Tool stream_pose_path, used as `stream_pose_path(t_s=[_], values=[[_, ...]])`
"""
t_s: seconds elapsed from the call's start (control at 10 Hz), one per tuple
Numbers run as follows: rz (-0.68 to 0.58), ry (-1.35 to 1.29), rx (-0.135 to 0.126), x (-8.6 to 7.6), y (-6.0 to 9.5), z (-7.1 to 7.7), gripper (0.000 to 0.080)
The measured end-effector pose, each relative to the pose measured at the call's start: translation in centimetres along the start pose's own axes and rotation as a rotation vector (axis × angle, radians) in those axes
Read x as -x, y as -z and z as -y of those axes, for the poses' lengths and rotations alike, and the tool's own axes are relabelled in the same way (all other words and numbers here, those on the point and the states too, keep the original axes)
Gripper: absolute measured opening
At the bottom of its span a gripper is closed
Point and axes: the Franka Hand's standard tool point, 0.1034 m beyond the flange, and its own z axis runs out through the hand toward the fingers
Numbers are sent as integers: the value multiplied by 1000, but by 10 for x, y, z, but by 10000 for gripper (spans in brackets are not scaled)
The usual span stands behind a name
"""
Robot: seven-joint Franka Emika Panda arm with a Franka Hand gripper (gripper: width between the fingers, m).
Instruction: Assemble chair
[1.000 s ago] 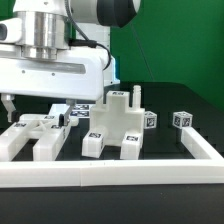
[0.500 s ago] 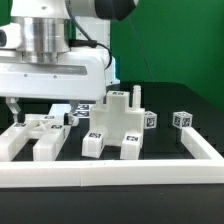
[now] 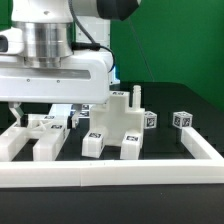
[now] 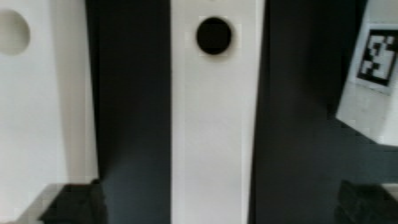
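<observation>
The end effector (image 4: 217,205) hangs with its jaws wide apart and nothing between them. In the wrist view its two dark fingertips (image 4: 71,205) stand either side of a long white piece (image 4: 214,130) and look clear of it, so no grip is made. That piece has a dark round hole near one end. A second white piece (image 4: 36,120) with a like hole lies just beside it across a dark gap, and a tagged part (image 4: 374,70) lies on its other side. In the exterior view the end effector sits low over the loose frame at the exterior view's left, which lies on the counter (image 3: 175,100) inside the border rail (image 3: 110,172). Near it, toward the middle, stands a partly joined block (image 3: 115,128) of the chair, with short posts rising from its top and tags on its faces. Two small cubes lie at the exterior view's right. I judge the task to be at an early to middle stage: one cluster looks put together, but the frame at the left and the cubes lie loose, and nothing reads as a finished chair. Whether the block's own joints are fully seated I cannot tell. The step in hand seems to be the approach to the long piece — the grasp, the lift and the fitting are all left to do
</observation>
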Motion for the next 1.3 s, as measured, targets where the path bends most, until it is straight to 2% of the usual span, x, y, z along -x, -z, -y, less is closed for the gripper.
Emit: stream_pose_path(t_s=[0.3, 1.3], values=[[12, 0, 8, 4, -12, -2, 649], [34, 1, 18, 14, -33, -3, 649]])
